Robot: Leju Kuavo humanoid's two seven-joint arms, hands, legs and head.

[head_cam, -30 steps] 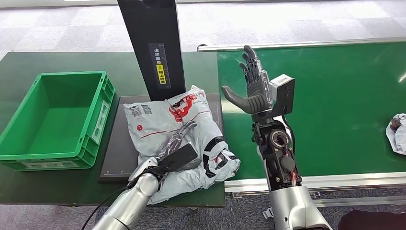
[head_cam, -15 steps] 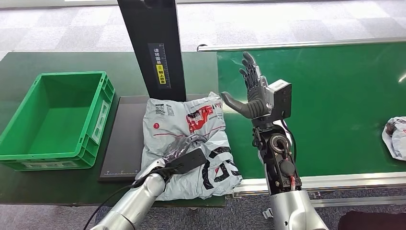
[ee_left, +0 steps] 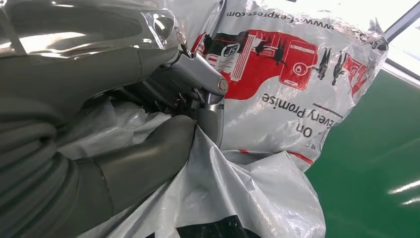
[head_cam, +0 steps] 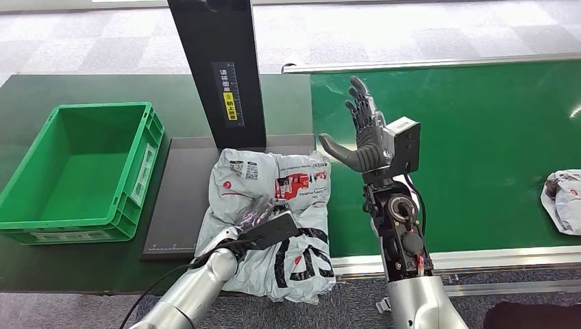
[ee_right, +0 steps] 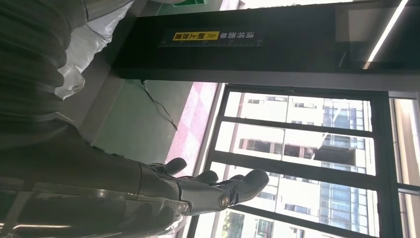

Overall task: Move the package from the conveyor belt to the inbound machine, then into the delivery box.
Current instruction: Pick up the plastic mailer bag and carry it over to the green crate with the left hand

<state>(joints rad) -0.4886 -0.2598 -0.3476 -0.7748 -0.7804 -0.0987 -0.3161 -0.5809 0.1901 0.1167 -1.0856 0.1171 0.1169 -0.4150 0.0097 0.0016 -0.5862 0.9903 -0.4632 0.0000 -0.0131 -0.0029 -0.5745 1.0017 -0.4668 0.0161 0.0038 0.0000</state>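
The package [head_cam: 274,212] lies on the inbound machine's plate [head_cam: 179,199], pinched by the left robot hand [head_cam: 264,218]; the right robot hand [head_cam: 361,130] is spread, holding nothing; the delivery box [head_cam: 140,164] awaits.

We see grey carpet tiles [head_cam: 411,31] beyond the dark green surface [head_cam: 82,89]. Through tall dark-framed windows [ee_right: 297,148] daylight comes in, with pale buildings [ee_right: 341,148] outside.

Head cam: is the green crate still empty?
Yes, the green crate shows a bare floor, and the package lies on the black platform beside it.
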